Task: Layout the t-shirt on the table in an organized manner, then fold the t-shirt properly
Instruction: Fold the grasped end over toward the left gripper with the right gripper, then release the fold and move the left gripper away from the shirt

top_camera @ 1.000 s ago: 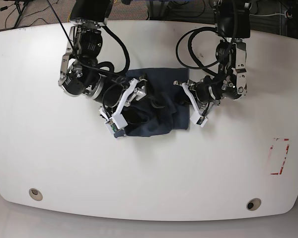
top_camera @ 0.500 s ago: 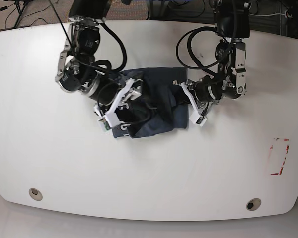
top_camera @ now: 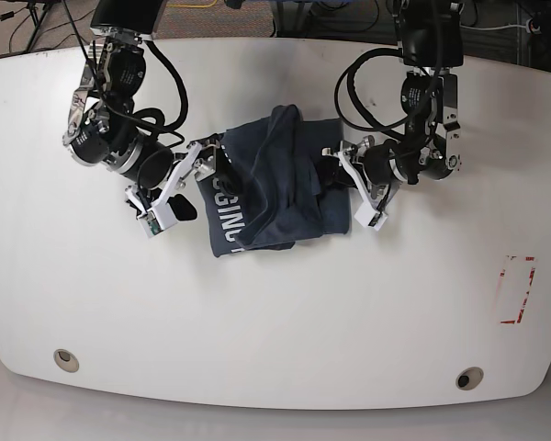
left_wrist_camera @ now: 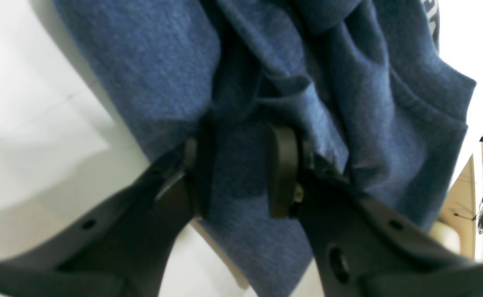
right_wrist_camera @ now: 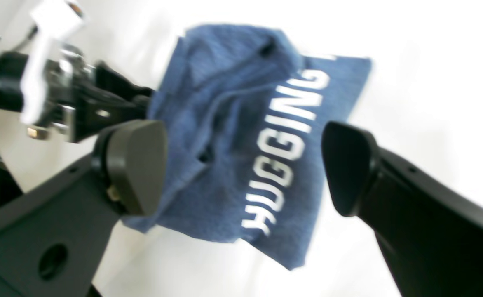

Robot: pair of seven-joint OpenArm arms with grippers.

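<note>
The dark blue t-shirt lies bunched in the middle of the white table, with white lettering showing on its left part. My left gripper is at the shirt's right edge. In the left wrist view the left gripper is partly open around a fold of the t-shirt. My right gripper is open and empty just left of the shirt. In the right wrist view the right gripper is open wide, with the lettered t-shirt lying beyond it and apart from it.
Two round grommet holes sit near the table's front edge. A red-and-white marking is at the right. Cables and floor lie beyond the far edge.
My right gripper has moved left, away from the shirt. The shirt's left part has unfolded and shows its lettering. The left gripper has barely moved.
</note>
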